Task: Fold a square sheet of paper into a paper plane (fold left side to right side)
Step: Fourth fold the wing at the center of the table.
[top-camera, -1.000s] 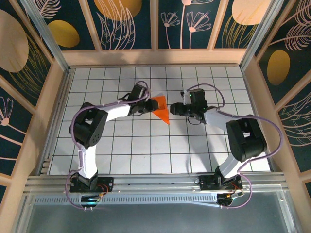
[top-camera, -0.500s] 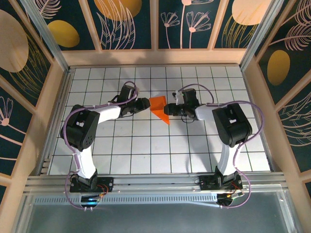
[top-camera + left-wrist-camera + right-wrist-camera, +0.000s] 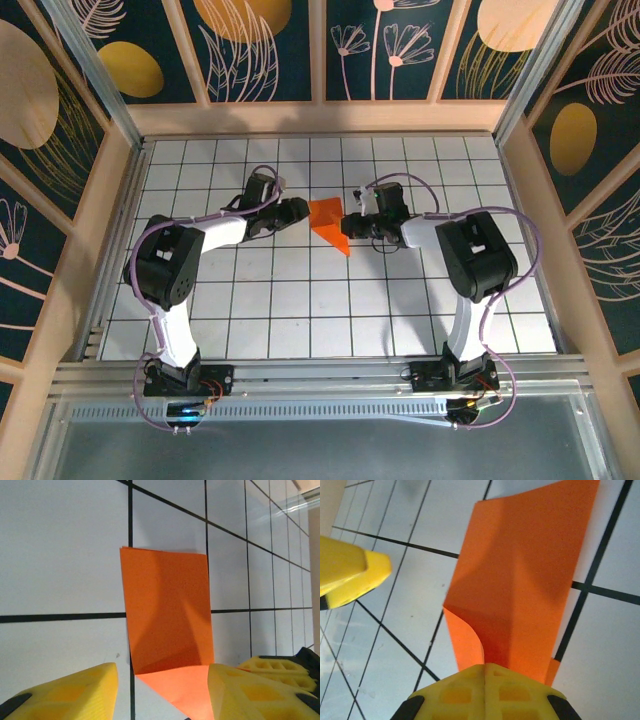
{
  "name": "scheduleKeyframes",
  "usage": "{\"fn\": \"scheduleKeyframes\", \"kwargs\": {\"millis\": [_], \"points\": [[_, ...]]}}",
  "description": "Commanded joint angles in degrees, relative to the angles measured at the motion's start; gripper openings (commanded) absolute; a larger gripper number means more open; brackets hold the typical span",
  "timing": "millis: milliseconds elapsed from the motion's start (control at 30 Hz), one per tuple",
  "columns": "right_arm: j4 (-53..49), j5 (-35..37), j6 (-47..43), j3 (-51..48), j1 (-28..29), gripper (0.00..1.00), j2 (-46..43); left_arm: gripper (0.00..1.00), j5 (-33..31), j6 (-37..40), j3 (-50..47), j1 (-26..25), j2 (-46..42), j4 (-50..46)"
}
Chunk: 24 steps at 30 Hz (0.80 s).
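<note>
**Top view.** The orange sheet of paper, folded into a tapering shape with its point toward the near edge, lay on the gridded table. It sat in the far half, about midway between the left and right edges. The left gripper stood at the sheet's left side and the right gripper at its right side, facing each other across it.

**Left wrist view.** The left gripper's yellow fingers stood well apart, one on either side of the sheet's end, clasping nothing.

**Right wrist view.** The right gripper's fingers were pressed together on the sheet's edge, pinching it. Beside the pinch one layer curled up off the table. The rest lay flat, with a shallow crease down its middle.
</note>
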Motion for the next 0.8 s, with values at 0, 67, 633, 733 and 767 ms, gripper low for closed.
{"fn": "scheduleKeyframes", "kwargs": {"millis": [0, 67, 633, 733, 767], "points": [[2.7, -1.7, 0.7, -1.6, -0.2, 0.00, -4.4, 0.51, 3.8, -1.9, 0.8, 1.1, 2.4, 3.8], [3.5, -2.2, 1.3, -2.4, -0.3, 0.00, -5.0, 0.51, 4.8, -1.9, 1.7, 1.3, 3.5, 4.0], [7.1, -3.9, 3.8, -5.1, -0.4, 0.00, -7.0, 0.51, 8.5, -2.5, 9.2, 1.3, 11.9, 3.4], [7.6, -4.0, 4.2, -5.2, -0.4, 0.00, -7.2, 0.50, 9.3, -2.8, 9.9, 1.3, 12.9, 3.5], [7.7, -4.1, 4.2, -5.3, -0.3, 0.00, -7.2, 0.50, 9.6, -2.9, 10.1, 1.3, 13.2, 3.7]]}}
